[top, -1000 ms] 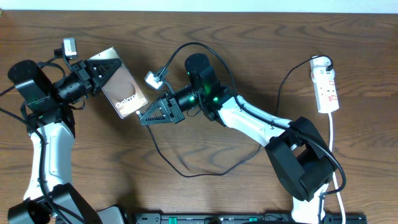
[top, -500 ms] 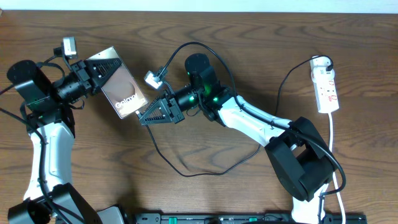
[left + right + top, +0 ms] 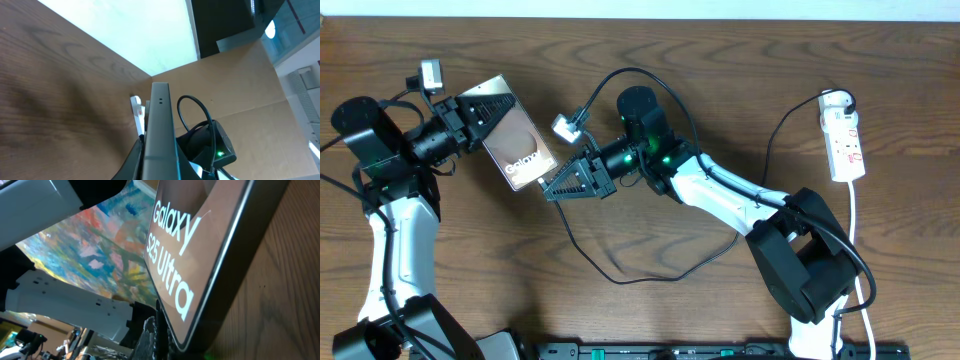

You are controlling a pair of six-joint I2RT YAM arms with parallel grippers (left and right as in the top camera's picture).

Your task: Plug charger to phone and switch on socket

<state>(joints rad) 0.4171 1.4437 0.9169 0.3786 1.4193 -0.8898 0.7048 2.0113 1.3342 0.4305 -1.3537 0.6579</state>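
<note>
Worktop (image 3: 650, 60): brown wood grain, beneath everything.

Right arm (image 3: 720, 195): base at 5 o'clock, reaches across to the middle, wrist pointing toward 9 o'clock. Green light on at the wrist.

Left arm (image 3: 400, 230): rises along the 9 o'clock edge and bends toward 2 o'clock.

Phone (image 3: 518, 147): at 10 o'clock above the worktop, tilted, face up. It is clamped at its 10 o'clock end by the left claw (image 3: 485, 112), which is closed on it. Left wrist view shows the phone (image 3: 160, 130) edge-on, rising from between the fingers. Right wrist view reads white "Galaxy S25 Ultra" on the glossy face (image 3: 200, 240).

Socket (image 3: 844, 135): at 2 o'clock, lying flat, red markings, well apart from both claws. Its white cord (image 3: 857, 230) runs toward 5 o'clock.

Charger (image 3: 620, 281): thin black cable looping across 6 o'clock and leading up into the right claw (image 3: 550, 190).

Right claw: fingers drawn together on the charger's end, touching the phone's 5 o'clock edge. Plug tip hidden.
</note>
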